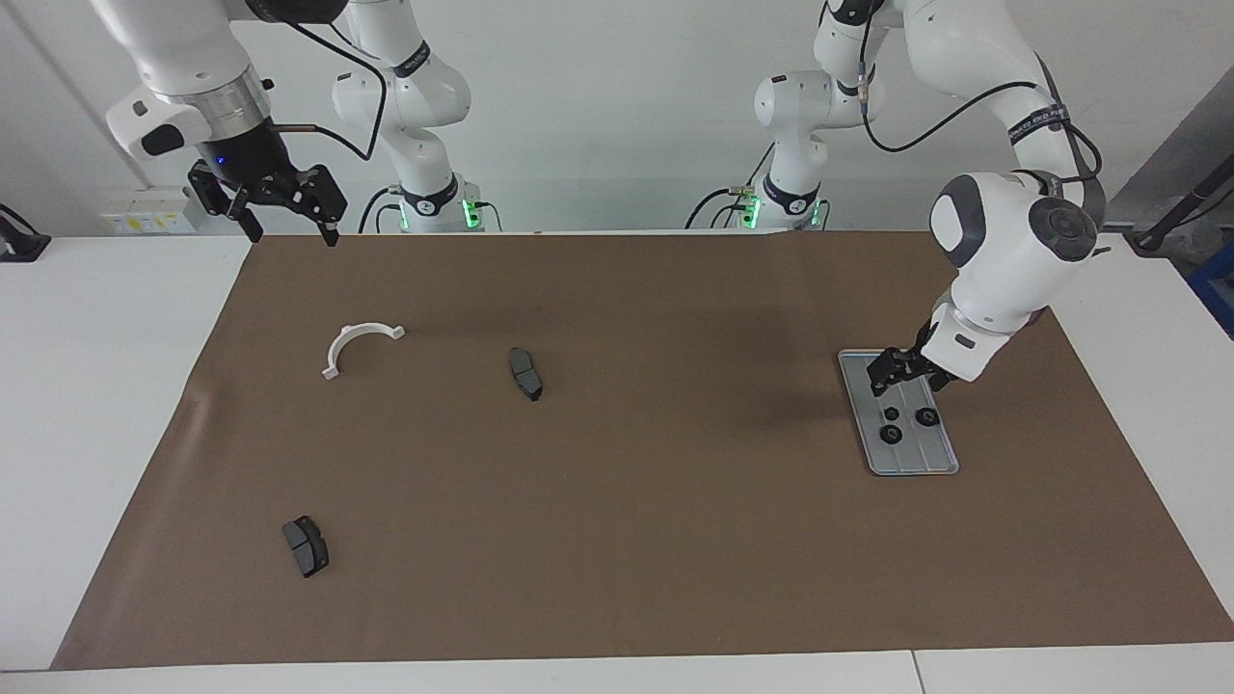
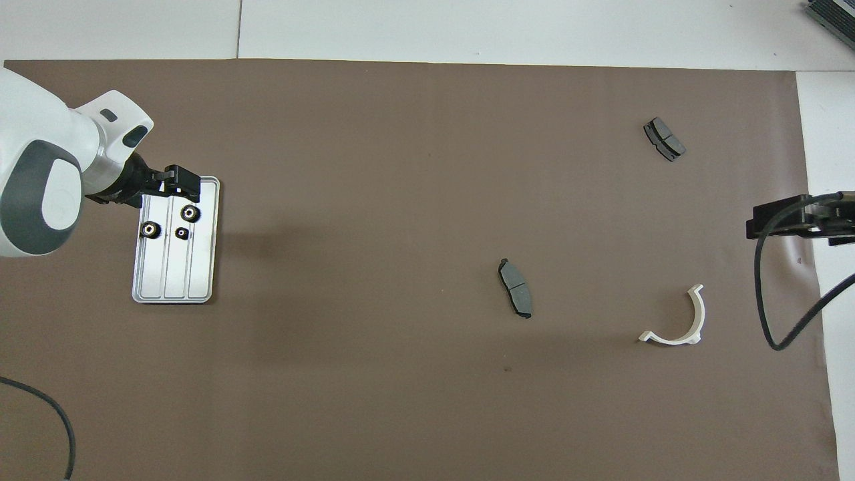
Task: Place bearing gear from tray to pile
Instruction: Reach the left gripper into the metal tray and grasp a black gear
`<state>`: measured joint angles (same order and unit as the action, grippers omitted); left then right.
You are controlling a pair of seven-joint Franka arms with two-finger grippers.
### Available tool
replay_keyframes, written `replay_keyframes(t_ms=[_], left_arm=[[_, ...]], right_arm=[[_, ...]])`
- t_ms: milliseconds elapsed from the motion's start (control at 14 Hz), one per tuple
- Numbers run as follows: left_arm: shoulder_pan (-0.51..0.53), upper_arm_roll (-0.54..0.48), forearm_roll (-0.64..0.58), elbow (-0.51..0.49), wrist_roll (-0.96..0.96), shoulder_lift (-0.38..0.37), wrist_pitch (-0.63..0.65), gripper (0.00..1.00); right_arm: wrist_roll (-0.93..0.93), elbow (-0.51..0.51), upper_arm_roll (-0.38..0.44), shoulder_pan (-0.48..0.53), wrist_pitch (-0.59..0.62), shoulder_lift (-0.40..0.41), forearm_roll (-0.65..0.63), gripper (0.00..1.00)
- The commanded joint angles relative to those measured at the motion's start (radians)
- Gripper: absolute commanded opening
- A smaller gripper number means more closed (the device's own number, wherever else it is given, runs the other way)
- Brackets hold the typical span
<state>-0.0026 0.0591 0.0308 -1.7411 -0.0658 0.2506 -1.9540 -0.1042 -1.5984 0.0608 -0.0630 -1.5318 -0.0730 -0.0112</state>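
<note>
The silver grooved tray (image 1: 916, 461) (image 2: 175, 280) lies toward the left arm's end of the brown mat. Three small black bearing gears (image 1: 892, 413) (image 2: 191, 213) lie loose on it, in its half farther from the robots. My left gripper (image 1: 904, 382) (image 2: 182, 190) hangs open over the tray, above the gears and clear of them, holding nothing. My right gripper (image 1: 284, 217) (image 2: 788, 224) waits open, raised over the mat's edge at the right arm's end. A pile apart from the tray is out of view.
One dark grey brake pad (image 1: 525, 373) (image 2: 515, 288) lies mid-mat. Another brake pad (image 1: 305, 546) (image 2: 664, 139) lies farther from the robots at the right arm's end. A white curved bracket (image 1: 355, 343) (image 2: 681, 321) lies near the right arm.
</note>
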Motion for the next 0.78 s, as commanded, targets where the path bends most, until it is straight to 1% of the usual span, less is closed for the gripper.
replay_keyframes(t_ms=[0, 214, 428, 499, 570, 641, 713], left_arm=[[0.006, -0.002, -0.015, -0.038, 0.035, 0.018, -0.060, 1.00], [0.015, -0.002, -0.046, -0.049, 0.054, 0.065, -0.130, 1.00], [0.029, -0.002, -0.046, -0.121, 0.060, 0.072, -0.248, 1.00], [0.030, -0.002, -0.046, -0.123, 0.064, 0.076, -0.261, 1.00], [0.030, -0.002, -0.046, -0.124, 0.067, 0.079, -0.267, 0.94], [0.032, -0.004, -0.046, -0.129, 0.067, 0.081, -0.282, 0.91], [0.039, -0.002, -0.046, -0.138, 0.067, 0.087, -0.304, 0.91]], right_arm=[[0.017, -0.018, -0.004, 0.005, -0.021, -0.013, 0.017, 1.00], [0.018, -0.023, -0.004, 0.005, -0.021, -0.013, 0.017, 1.00], [0.020, -0.025, -0.004, 0.006, -0.021, -0.013, 0.017, 1.00], [0.020, -0.025, -0.004, 0.006, -0.021, -0.013, 0.017, 1.00], [0.020, -0.025, -0.004, 0.005, -0.021, -0.013, 0.017, 1.00], [0.020, -0.025, -0.004, 0.005, -0.021, -0.013, 0.017, 1.00], [0.020, -0.025, -0.004, 0.005, -0.021, -0.013, 0.017, 1.00]])
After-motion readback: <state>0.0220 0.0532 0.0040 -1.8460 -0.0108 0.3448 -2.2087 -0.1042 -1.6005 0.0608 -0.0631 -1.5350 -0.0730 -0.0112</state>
